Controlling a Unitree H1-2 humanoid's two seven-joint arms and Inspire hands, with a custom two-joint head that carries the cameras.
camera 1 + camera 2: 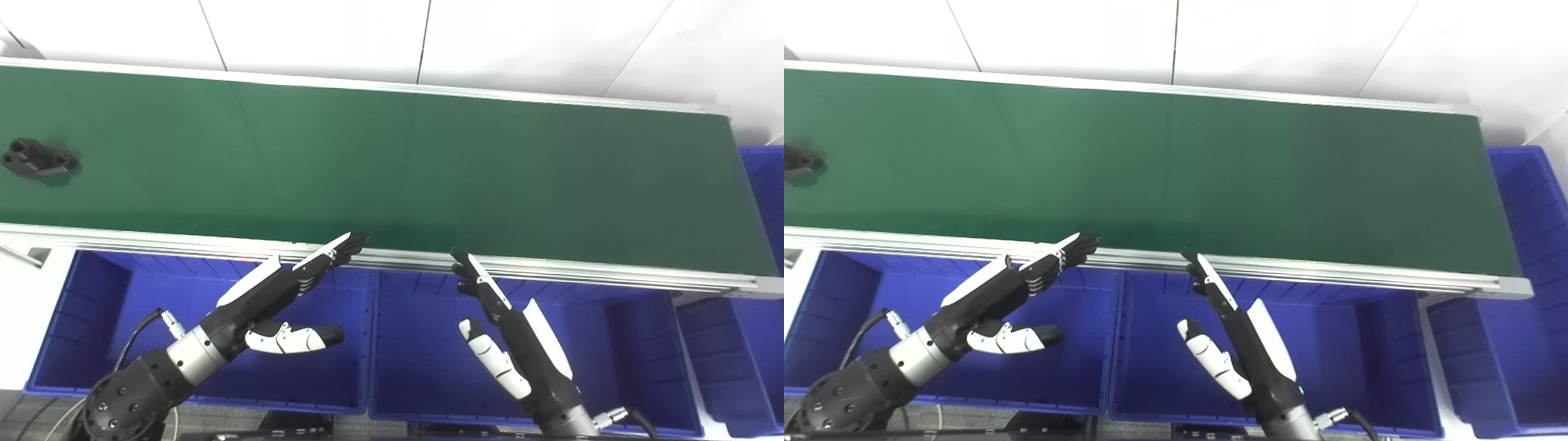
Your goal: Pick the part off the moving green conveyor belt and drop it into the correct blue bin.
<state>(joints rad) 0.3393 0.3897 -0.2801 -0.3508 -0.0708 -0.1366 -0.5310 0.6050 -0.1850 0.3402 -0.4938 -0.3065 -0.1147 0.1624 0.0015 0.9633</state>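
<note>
Black flanged part (38, 158) lying at the far left end of the green conveyor belt (392, 165), well apart from both hands. Waiting stage, by the look of it: nothing grasped yet. Left hand (282, 294) and right hand (502, 331) both empty, fingers extended and apart, poised over the blue bins (416, 367) just beside the belt's near rail. Next, probably a reach timed to the part's arrival. Whole part visible through the left eye only; cropped at the edge through the right.
</note>
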